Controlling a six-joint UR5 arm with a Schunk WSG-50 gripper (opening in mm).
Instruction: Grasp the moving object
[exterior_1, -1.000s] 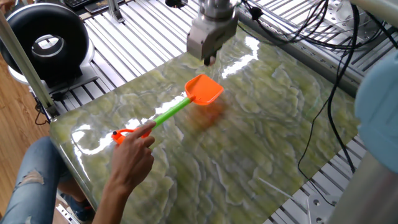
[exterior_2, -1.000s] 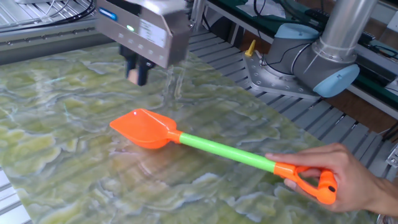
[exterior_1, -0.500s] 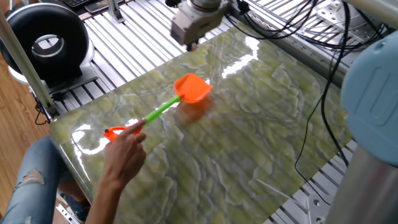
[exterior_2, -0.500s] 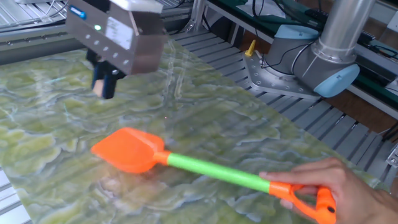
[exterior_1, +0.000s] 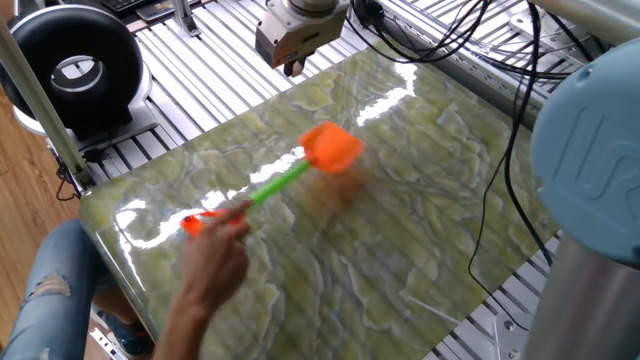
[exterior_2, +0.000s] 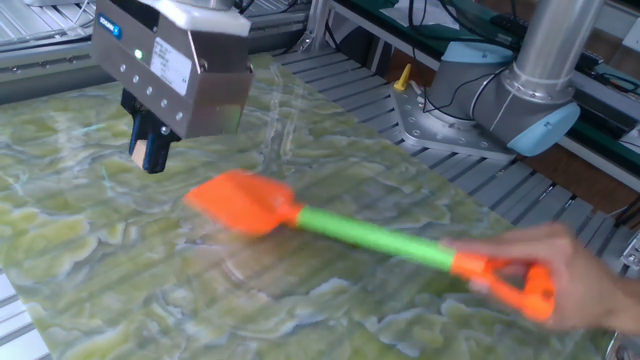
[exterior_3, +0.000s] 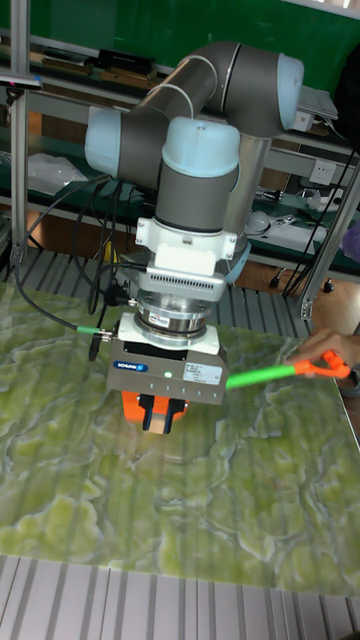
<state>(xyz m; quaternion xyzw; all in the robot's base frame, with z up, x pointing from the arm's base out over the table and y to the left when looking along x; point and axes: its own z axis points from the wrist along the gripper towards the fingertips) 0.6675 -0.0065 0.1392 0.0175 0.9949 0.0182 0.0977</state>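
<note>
Green-veined marble-pattern table top fills all three views.

One fixed view: gripper sits at the far edge of the table, pointing down, holding a small tan block. Toy shovel is held up over the middle of the slab, orange scoop toward the gripper but well apart from it, green shaft running back to a person's hand at the near-left edge. The hand covers the loop end; both hand and shovel are motion-blurred. Black round fan housing stands off the table at upper left.

The other fixed view: gripper hangs vertically above the slab, fingers close together with only a thin gap; a small tan block between them. Toy shovel is blurred, scoop just beside and below the gripper body, not touching it. The person's hand grips the orange loop at the right edge. The arm's base is mounted behind the table.

Tall fixed view: the arm folds over from behind, wrist straight down, gripper low over the table. The toy shovel scoop shows orange behind the fingers; shaft slants up right to the person's hand. The scoop does not touch the fingers.
</note>
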